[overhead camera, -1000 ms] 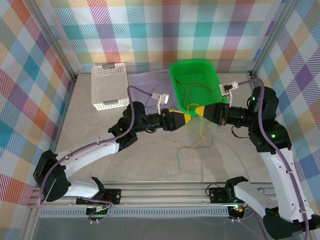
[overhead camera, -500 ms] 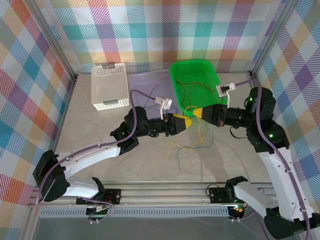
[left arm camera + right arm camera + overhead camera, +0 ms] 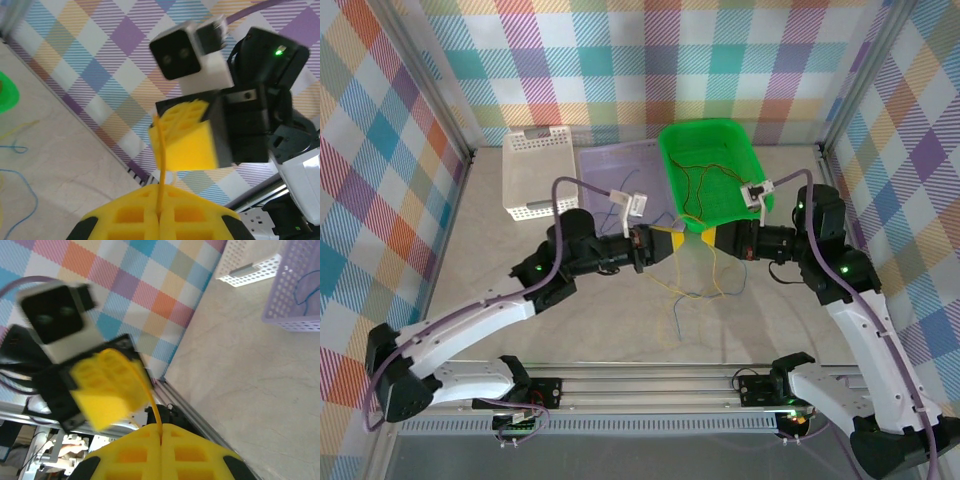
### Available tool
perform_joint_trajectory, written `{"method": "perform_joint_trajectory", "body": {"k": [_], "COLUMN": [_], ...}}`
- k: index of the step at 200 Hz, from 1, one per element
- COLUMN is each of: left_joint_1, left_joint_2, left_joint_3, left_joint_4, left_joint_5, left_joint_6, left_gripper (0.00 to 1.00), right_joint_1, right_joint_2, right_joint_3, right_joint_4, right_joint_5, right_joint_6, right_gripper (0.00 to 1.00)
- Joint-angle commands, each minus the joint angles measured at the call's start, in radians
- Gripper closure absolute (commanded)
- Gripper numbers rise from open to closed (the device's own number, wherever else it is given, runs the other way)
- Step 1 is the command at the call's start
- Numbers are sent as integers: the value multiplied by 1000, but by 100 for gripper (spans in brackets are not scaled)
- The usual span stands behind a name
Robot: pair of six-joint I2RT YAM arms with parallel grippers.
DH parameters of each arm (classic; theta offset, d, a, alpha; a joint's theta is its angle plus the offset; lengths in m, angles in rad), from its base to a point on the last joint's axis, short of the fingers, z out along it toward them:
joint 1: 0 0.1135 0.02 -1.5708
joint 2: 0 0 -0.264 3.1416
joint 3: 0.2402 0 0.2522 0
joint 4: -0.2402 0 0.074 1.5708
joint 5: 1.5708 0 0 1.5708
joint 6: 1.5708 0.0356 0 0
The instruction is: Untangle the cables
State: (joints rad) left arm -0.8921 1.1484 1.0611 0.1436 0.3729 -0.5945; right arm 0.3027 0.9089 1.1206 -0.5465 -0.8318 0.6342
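Wrist views: left tool [image 3: 160, 216], right tool [image 3: 161, 436] both pinch one thin yellow cable [image 3: 161, 167], slack. Overhead adds limp cables [image 3: 692, 293] on smooth bench [image 3: 610, 330].

The walls [image 3: 620, 60] are showing pastel plaid; the basket [image 3: 705, 126] is glowing bright green; the cables [image 3: 692, 294] are running yellow, blue and red-orange.

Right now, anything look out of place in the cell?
Yes. A loose snarl of yellow and blue-grey cables sprawls on the table in front of the green basket, outside any basket. One yellow cable runs between the left gripper and the right gripper, both shut on it.
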Motion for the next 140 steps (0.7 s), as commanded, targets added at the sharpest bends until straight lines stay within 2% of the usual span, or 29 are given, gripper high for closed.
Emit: {"method": "perform_joint_trajectory", "body": {"k": [1,14,61,92,103,114,140], "left_joint_1": [52,114,370,534,589,634,725], "left_joint_2": [-50,-74,-79,-10,17,51,133], "left_joint_3": [83,104,279,433,476,514,573], "left_joint_4": [-269,-339,-577,-630,-633,-635,-612], "left_joint_5": [-103,-117,-146,-129,-127,-141,-164], "left_joint_6": [98,102,142,161,164,174,187], "left_gripper": [100,100,100,100,100,100,100], "right_joint_1": [6,7,5,6,6,6,6], "right_joint_2": [-27,-39,-88,-130,-141,-149,-166], "right_joint_3": [-16,-18,-53,-92,-99,-102,-116], "right_joint_4": [-16,-37,-27,6,4,-8,-16], "right_joint_5": [67,116,175,173,178,192,193], "right_joint_6": [-43,-62,-82,-89,-93,-102,-117], "right_gripper": [84,73,44,32,26,15,3]}}
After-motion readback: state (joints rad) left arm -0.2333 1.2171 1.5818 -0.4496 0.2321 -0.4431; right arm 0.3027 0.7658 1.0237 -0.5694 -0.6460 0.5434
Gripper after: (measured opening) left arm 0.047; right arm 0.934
